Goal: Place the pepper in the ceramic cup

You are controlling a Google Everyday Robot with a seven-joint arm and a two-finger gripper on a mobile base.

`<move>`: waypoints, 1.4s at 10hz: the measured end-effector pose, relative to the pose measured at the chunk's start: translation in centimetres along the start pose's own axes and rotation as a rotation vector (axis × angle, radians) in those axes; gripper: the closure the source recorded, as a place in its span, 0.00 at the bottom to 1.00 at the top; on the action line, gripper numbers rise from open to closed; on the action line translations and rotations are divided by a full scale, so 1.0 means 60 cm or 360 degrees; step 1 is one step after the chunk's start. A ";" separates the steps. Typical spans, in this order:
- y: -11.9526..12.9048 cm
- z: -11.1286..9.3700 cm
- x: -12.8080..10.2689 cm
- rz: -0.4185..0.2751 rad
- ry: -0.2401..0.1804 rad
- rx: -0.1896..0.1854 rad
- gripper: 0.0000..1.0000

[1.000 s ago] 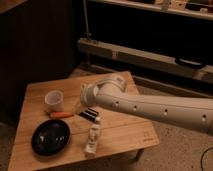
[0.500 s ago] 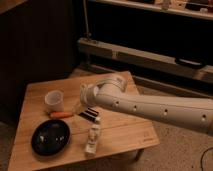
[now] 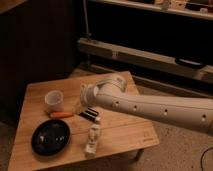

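Almost nothing has moved since half a second ago. The arm (image 3: pixel 150 106) is in the same spot, and so are all the things on the worktop (image 3: pixel 125 134).

The big white arm comes in from the right and bends down over the middle of the wooden worktop. At its tip is the gripper (image 3: pixel 89 115), well above the wood. Below it, on the wood, is a dark thing that looks like two short bars with a thin pale gap between them. The gripper is wide open and holds nothing.

The pepper (image 3: pixel 62 114) lies flat on the worktop. It is small, thin and orange. It is just to the left of the dark thing, and its right end points at it. I cannot tell if the gripper touches the pepper.

The ceramic cup (image 3: pixel 54 100) stands upright a little behind the pepper, near it. It is pale and round. The pepper is not in the cup.

A wide black bowl (image 3: pixel 50 136) sits in front of the pepper, near the front edge on the left. A white bottle (image 3: pixel 93 136) with a label is in front of the gripper, near the front edge. I cannot tell if it stands or lies.
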 end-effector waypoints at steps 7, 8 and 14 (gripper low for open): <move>0.016 0.025 -0.014 0.0068 -0.0045 0.0043 0.20; 0.035 0.045 -0.044 0.0106 -0.0046 0.0072 0.20; -0.005 0.134 -0.058 0.0045 0.0022 0.0229 0.51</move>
